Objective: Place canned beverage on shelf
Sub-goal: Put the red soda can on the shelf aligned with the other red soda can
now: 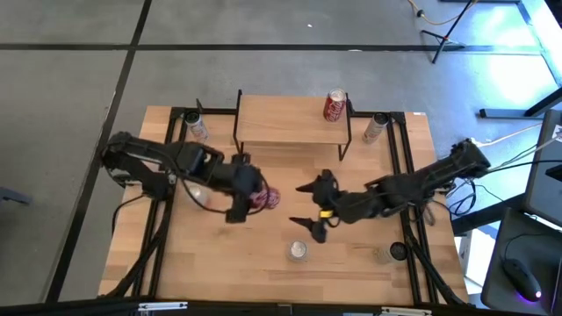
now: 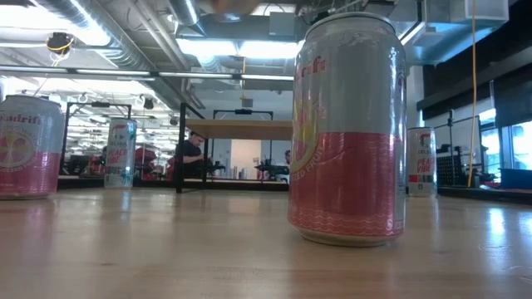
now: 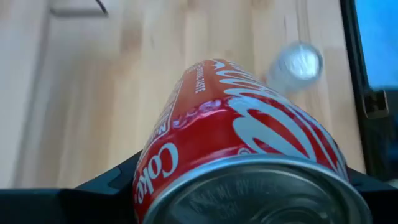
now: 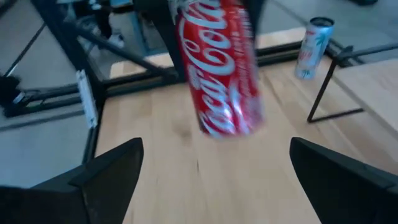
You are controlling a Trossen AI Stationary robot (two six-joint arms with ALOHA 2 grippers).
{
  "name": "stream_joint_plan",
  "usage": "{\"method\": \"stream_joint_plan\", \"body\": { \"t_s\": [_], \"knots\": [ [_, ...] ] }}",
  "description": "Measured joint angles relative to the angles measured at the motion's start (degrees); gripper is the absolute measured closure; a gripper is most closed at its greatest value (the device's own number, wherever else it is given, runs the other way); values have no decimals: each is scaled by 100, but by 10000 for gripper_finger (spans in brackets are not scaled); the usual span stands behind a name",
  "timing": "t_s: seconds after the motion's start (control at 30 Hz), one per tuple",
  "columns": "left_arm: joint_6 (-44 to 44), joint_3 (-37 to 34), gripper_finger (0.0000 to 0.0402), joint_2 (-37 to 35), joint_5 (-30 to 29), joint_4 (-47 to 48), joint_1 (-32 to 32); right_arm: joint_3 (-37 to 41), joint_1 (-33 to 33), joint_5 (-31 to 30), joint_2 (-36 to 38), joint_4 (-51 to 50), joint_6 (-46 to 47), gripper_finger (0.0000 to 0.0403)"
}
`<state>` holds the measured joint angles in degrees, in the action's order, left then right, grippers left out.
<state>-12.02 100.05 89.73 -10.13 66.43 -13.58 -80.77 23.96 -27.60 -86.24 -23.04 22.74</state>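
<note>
A red Coca-Cola can [image 1: 268, 198] is in my left gripper [image 1: 252, 193], which is shut on it over the middle of the table. The right wrist view shows the can [image 4: 221, 68] hanging tilted above the wood. My right gripper [image 1: 307, 207] is open and empty just right of the can, its fingers spread toward it. The shelf [image 1: 290, 121], a low riser with a light wooden top and black legs, stands at the far middle. A second red can [image 1: 335, 105] stands on the shelf's right end. My left gripper pinches the can's upper part [image 3: 155, 168] between its two fingers, one on each side of the round wall just below the top rim. The fingers come from above and point down along the can. The can hangs below them, slightly tilted and clear of the table.
A pink and silver can [image 1: 299, 251] stands near the front edge and fills the low view [image 2: 349, 124]. More cans stand beside the shelf at far left [image 1: 196, 128] and far right [image 1: 376, 125], and at front right [image 1: 397, 252]. Black frame rails [image 1: 406, 175] run along both table sides.
</note>
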Motion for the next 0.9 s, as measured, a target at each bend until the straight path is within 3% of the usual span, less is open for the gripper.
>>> {"method": "stream_joint_plan", "body": {
  "t_s": [0.13, 0.63, 0.73, 0.9],
  "knots": [
    [571, -25, 126, 0, 84, -616, 304, 0, -312, -121, -391, 418, -204, 11],
    [1627, -50, 126, 191, 661, -933, 784, 0, -906, -22, -585, 470, -736, 13],
    [1714, -48, 126, 288, 688, -915, 866, 11, -909, -149, -592, 416, -887, 34],
    [1857, -54, 114, 297, 704, -1015, 872, -4, -929, -222, -649, 325, -990, 125]
  ]
}}
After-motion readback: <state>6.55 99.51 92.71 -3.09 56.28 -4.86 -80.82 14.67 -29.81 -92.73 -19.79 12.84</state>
